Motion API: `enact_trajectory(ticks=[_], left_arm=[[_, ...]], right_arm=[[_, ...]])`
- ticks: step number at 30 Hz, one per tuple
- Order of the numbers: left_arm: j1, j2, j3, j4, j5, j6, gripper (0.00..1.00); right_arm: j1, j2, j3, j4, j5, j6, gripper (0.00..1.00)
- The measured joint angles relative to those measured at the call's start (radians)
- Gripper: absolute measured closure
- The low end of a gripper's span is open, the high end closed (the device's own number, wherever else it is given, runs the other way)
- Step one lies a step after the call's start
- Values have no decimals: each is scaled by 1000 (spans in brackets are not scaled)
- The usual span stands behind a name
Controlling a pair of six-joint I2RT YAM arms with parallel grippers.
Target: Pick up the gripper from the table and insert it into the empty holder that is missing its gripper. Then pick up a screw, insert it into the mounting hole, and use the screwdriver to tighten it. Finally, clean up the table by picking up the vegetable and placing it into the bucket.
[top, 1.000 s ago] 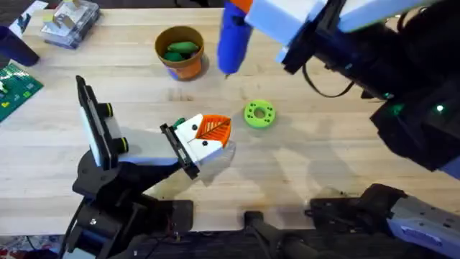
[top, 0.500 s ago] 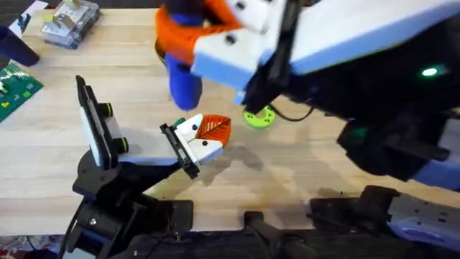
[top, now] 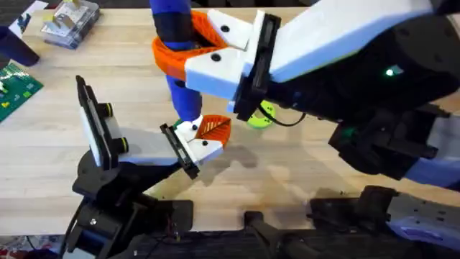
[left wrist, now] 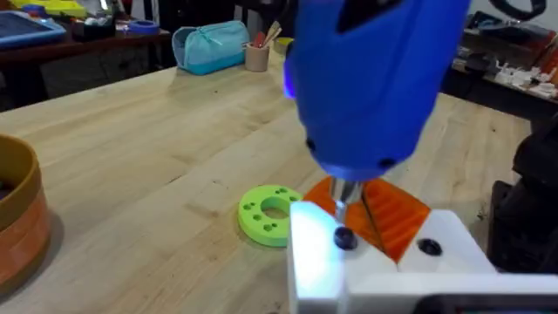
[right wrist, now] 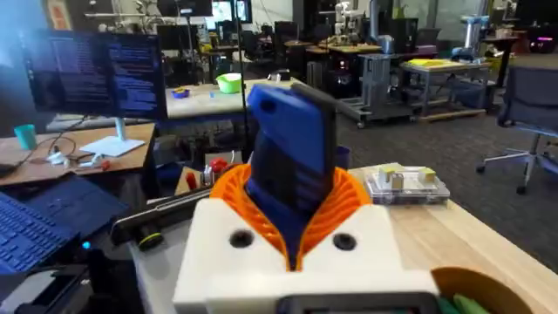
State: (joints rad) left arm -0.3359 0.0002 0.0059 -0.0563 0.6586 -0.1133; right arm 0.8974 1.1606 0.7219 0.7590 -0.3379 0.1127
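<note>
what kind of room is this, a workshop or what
Most likely a robotics lab or workshop: the right wrist view shows computer monitors on a desk, workbenches loaded with equipment, and an office chair on open floor behind the wooden table.

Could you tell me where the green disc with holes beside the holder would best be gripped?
The green disc lies flat on the table, so probably from above, fingers across its outer rim or one finger in the centre hole. The screwdriver is currently held close beside it.

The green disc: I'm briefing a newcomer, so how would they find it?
Start at the white holder on its black stand. Just past its orange-tipped end, the green disc lies flat on the wooden table. It alone is bright green, ring-shaped with small holes.
</note>
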Motion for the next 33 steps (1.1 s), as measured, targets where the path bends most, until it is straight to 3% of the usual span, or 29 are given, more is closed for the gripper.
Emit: enact_trajectory(ticks=[33], left_arm=[[0,0,0,-1,0,-1,987]], right_arm=[[0,0,0,-53,2,15,975]])
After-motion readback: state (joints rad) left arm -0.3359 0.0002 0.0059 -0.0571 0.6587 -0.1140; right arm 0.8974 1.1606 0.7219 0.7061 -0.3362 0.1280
